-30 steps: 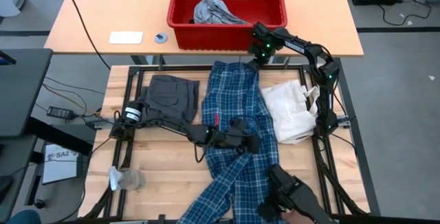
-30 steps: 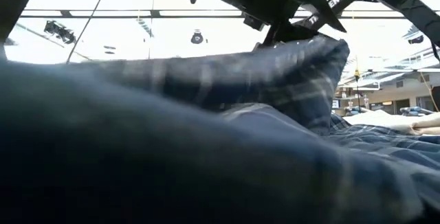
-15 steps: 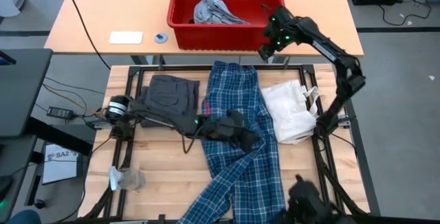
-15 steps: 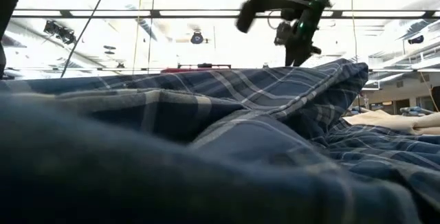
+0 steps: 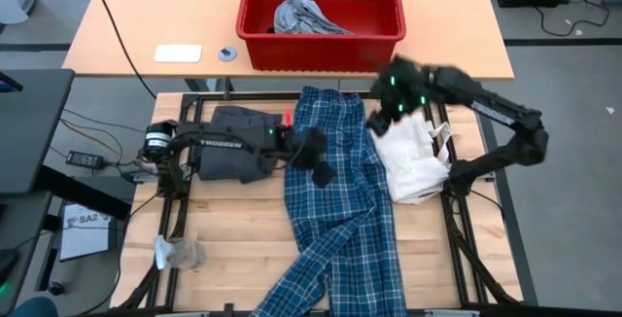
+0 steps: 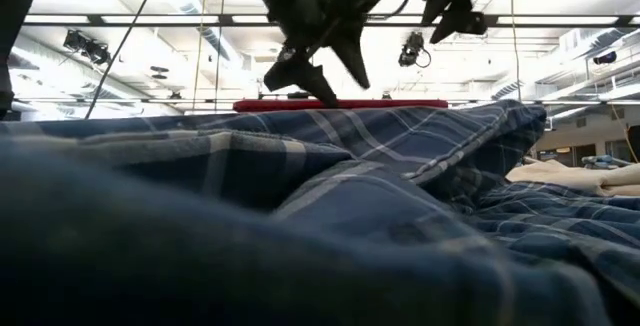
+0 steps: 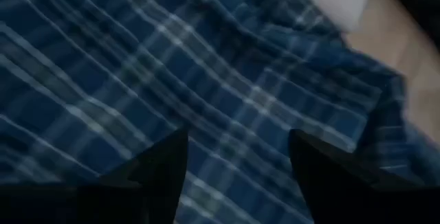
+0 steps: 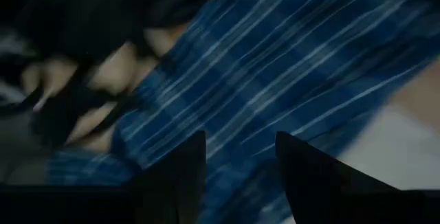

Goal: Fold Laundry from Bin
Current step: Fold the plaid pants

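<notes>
A blue-and-white plaid garment (image 5: 335, 210) lies spread lengthwise down the middle of the table, its far end near the red bin (image 5: 321, 50). It fills the lower half of the low view (image 6: 300, 186). A light grey piece (image 5: 303, 16) lies inside the bin. Dark grey shorts (image 5: 243, 120) lie flat to the plaid's left, partly under my left arm. My left gripper (image 5: 319, 166) hangs open above the plaid's middle (image 7: 206, 66). My right gripper (image 5: 386, 118) hangs open above the plaid's far right edge (image 8: 289, 66). Neither has anything between its fingers.
A white fabric bag (image 5: 413, 161) lies right of the plaid, under my right arm. The bin stands on a tan table beyond, with a white card (image 5: 178, 52) and a small round thing (image 5: 227, 53). A clear crumpled piece (image 5: 180, 254) lies near the front left corner.
My left gripper has let go of the plaid's middle and drawn toward the far left; the raised hump of cloth has dropped and lies flatter. My right gripper has risen from the plaid's far end by the bin and pulled back toward the table's near right.
</notes>
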